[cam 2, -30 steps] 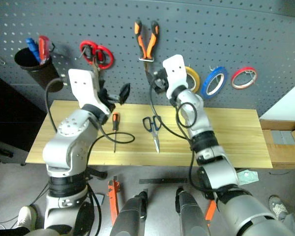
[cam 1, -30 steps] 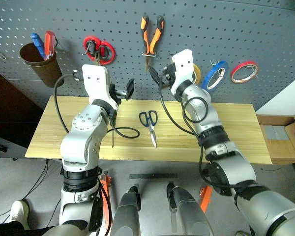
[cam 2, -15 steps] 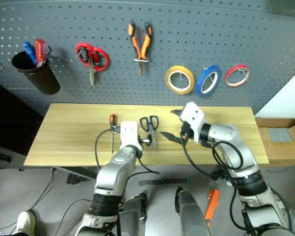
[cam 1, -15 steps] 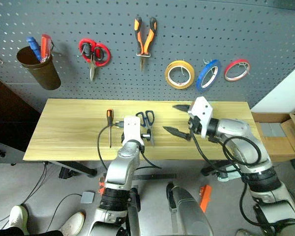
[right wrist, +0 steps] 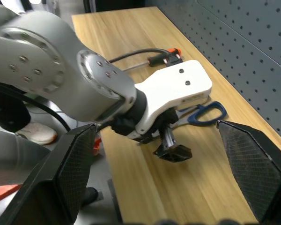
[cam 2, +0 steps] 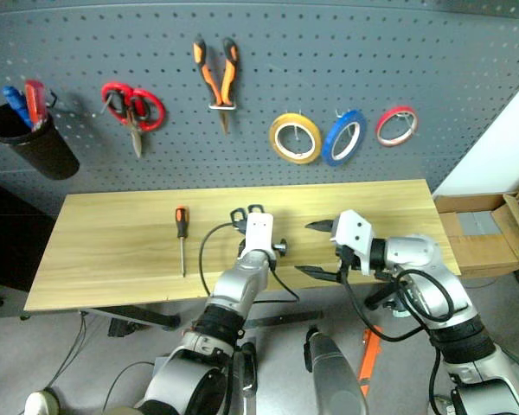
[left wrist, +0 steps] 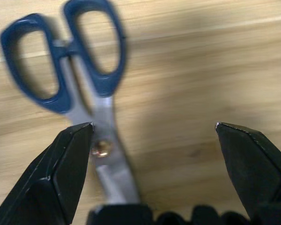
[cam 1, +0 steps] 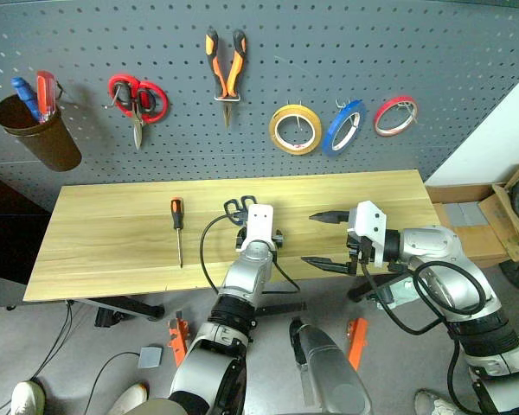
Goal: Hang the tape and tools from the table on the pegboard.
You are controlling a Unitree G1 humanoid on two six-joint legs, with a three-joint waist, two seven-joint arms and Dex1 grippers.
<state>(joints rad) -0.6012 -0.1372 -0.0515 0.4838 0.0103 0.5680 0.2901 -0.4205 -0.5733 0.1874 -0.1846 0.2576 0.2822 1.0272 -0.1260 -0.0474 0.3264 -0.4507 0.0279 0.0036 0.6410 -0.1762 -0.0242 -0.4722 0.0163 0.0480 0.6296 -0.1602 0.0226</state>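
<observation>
Change: both arms had come down from the pegboard (cam 1: 467, 52) to bench (cam 1: 95, 233) level within the last second. The left claw (left wrist: 152, 136) now hung low over the blue-handled scissors (left wrist: 79, 84), fingers spread wide, one fingertip beside the pivot rivet, nothing gripped. The right claw (cam 1: 327, 239) stood to the right, pointing left, also spread and empty.

Meaning, as I judged it: the scissors were next for pickup; the screwdriver (cam 1: 176, 226) would follow.

Already hung: orange-and-black pliers (cam 1: 224, 73) by the handles on a hook; blue tape (cam 1: 343, 127), a thin ring, between the yellow roll (cam 1: 296, 129) and the red roll (cam 1: 394, 116).

On the bench: scissors, near the middle, with smooth plastic loops and bright steel blades; screwdriver well to their left, with a slim metal shaft and ribbed orange-and-black grip.

Surfaces: bench of pale wood grain, matte; pegboard dark grey, evenly perforated. Red-handled scissors (cam 1: 137, 97) and a brown cup (cam 1: 30, 130) of screwdrivers hung far left.
</observation>
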